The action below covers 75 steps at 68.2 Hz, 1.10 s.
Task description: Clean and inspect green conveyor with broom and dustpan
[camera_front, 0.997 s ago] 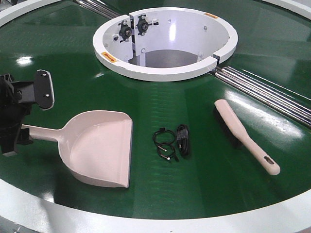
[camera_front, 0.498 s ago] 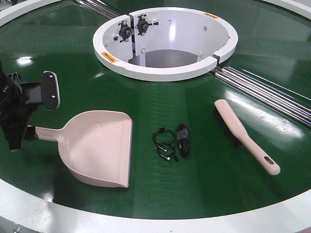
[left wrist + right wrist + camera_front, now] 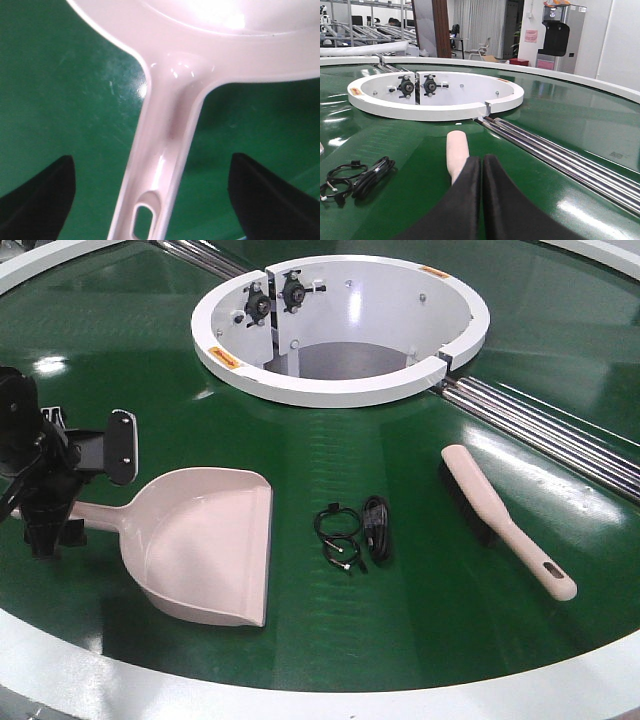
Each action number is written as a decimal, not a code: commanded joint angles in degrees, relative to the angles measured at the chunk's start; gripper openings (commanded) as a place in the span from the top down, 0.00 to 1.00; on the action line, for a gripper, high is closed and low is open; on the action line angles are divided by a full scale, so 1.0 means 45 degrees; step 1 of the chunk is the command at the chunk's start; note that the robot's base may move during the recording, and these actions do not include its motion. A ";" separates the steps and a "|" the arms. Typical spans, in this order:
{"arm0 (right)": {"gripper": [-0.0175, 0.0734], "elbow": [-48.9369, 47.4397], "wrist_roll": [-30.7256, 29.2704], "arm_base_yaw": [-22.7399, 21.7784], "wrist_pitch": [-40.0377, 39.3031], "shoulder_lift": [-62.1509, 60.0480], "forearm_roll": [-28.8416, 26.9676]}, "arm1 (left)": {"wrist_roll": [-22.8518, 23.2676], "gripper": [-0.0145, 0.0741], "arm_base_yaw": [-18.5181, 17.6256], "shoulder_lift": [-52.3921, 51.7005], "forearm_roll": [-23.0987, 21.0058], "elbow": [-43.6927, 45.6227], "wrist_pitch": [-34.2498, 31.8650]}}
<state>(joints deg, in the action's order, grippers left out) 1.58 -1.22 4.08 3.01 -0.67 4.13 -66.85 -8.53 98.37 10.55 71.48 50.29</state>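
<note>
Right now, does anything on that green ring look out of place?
A tangle of thin black cables lies on the glossy green conveyor belt, between the pale pink plastic dustpan and black-bristled broom; it looks like stray litter.

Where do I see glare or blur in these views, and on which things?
Front view: sharp, with white glare on the green conveyor beside the broom. Left wrist view: the dustpan is close and soft, its pan blown out white at the top; the fingers of the left gripper are dark blurs. Right wrist view: the right gripper is dark and unfocused, the white hub behind is sharp.
</note>
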 commanded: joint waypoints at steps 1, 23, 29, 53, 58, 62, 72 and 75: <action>0.82 0.0040 0.0016 0.0009 -0.0973 -0.0131 0.0037 | -0.0218 0.17 -0.0092 -0.0374 0.0041 0.0376 -0.0428; 0.82 0.0040 0.0016 0.0009 -0.0988 -0.0131 0.0037 | -0.1028 0.17 -0.0456 0.0357 0.0418 0.0376 -0.0666; 0.82 0.0040 0.0016 0.0009 -0.0988 -0.0131 0.0037 | -0.1073 0.17 -0.0456 0.0503 0.0404 0.0376 -0.0744; 0.82 0.0040 0.0016 0.0009 -0.0988 -0.0131 0.0037 | -0.1542 0.37 -0.0456 0.0775 0.0463 0.0376 -0.0744; 0.82 0.0040 0.0016 0.0009 -0.0988 -0.0131 0.0037 | -0.1541 0.47 -0.0456 0.0775 0.0474 0.0376 -0.0744; 0.82 0.0040 0.0016 0.0009 -0.0988 -0.0131 0.0037 | -0.1541 0.58 -0.0456 0.0762 0.0500 0.0376 -0.0729; 0.82 0.0040 0.0016 0.0009 -0.0988 -0.0131 0.0037 | -0.1541 0.79 -0.0456 0.0540 0.0485 0.0376 -0.0728; 0.82 0.0040 0.0016 0.0009 -0.0988 -0.0131 0.0037 | -0.1541 0.83 -0.0456 0.0399 0.0485 0.0376 -0.0700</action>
<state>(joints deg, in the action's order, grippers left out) 1.58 -1.22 4.08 3.01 -0.67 4.13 -73.73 -10.21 104.27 12.50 71.66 47.95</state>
